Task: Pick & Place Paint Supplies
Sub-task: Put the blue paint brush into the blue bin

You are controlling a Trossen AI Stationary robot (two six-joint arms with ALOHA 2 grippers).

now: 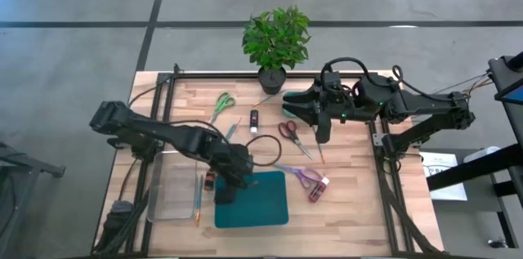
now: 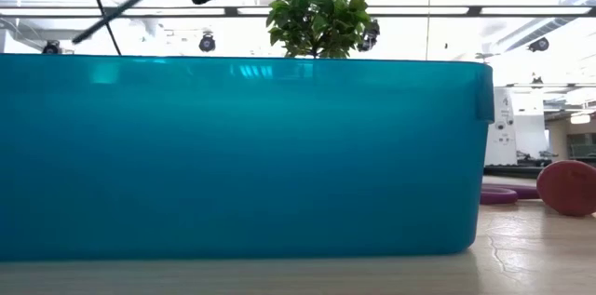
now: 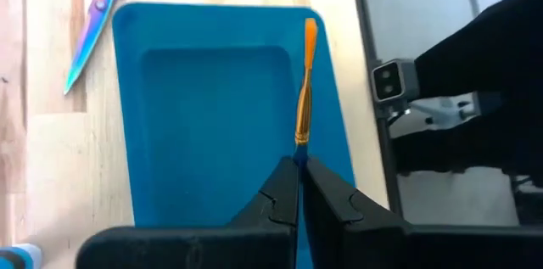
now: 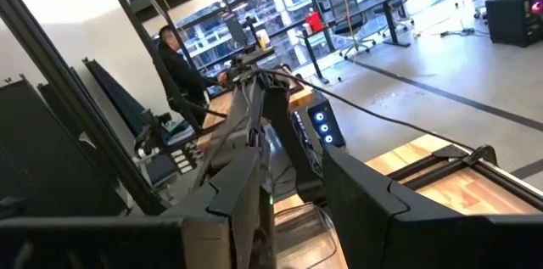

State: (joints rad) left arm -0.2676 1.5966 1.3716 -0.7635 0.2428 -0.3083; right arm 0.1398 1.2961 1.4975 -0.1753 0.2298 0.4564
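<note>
My left gripper [image 1: 230, 184] hangs over the left rim of the teal bin [image 1: 253, 199], shut on a thin orange-bristled brush [image 3: 304, 91]. My right gripper [image 1: 323, 132] is raised at the table's far right and points level. Its fingers stand apart in the right wrist view [image 4: 293, 201] with nothing between them. A black-and-white paint bottle [image 1: 254, 120] lies at mid-table. A dark red one [image 1: 209, 181] lies beside the bin and a pinkish one [image 1: 318, 189] to the bin's right. Another orange-bristled brush [image 1: 198, 198] lies next to a clear tray [image 1: 173, 195]. My left gripper pinches one end of the brush [image 3: 299, 152] between its two fingertips. The fingers slant down from the table's left and run along the brush. The brush sticks out past them in line, orange end [image 3: 310, 30] farthest, clear above the bin's floor.
Green scissors [image 1: 221, 104], red scissors [image 1: 288, 132] and purple scissors [image 1: 304, 177] lie on the wooden table. A potted plant [image 1: 276, 42] stands at the far edge. A black cable loop [image 1: 263, 149] sticks out from my left arm. In the low view the bin's wall [image 2: 242, 155] blocks most of the table.
</note>
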